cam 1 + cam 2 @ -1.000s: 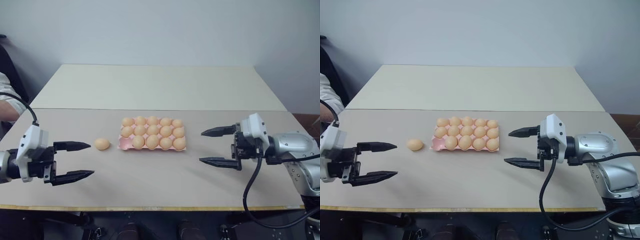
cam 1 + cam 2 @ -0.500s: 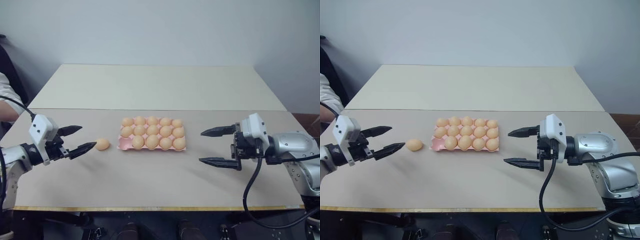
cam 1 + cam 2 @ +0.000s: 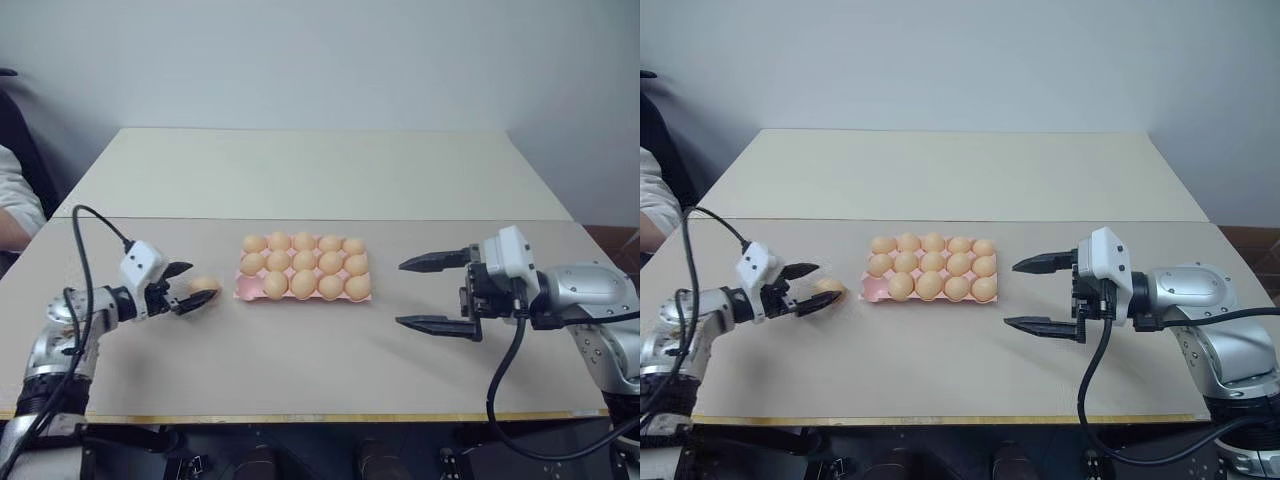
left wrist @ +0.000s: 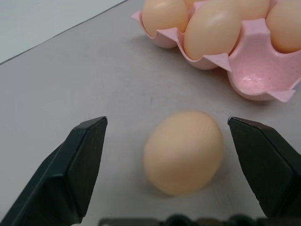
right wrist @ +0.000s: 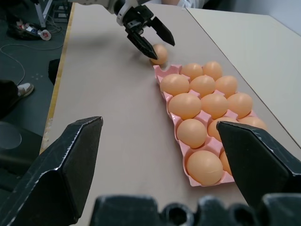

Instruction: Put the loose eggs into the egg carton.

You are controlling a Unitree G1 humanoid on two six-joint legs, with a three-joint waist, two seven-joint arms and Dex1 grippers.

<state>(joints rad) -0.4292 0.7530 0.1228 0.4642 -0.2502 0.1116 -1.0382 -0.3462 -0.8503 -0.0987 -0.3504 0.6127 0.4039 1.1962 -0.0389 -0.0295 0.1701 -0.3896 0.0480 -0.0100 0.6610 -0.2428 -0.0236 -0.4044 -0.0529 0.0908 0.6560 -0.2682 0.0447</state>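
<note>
On the counter (image 3: 300, 350), just left of the egg carton (image 3: 243, 291): 1 loose egg (image 4: 183, 151) bracketed by wide-open left gripper (image 3: 189, 289) fingers, not yet gripped. Next, judged: close gently, lift, drop into the empty corner cup (image 4: 261, 80). Right gripper (image 3: 421, 293) open, idle, well apart. Carton's far rows cut off in the left wrist view.

Loose egg (image 4: 183, 151): plain light orange-tan, unpatterned. Eggs in the carton (image 3: 305, 264): the same orange-tan, all alike. Egg carton (image 4: 261, 77): pink, faintly speckled inside its one bare cup. Table (image 3: 300, 350): front half matte grey-beige, edged with a thin yellowish strip; rear half paler cream. Left gripper (image 3: 190, 287): black fingers, white housing. Right gripper (image 3: 432, 293): black fingers, white housing, silver arm, black cable. Wall (image 3: 320, 60): plain pale grey-blue.
</note>
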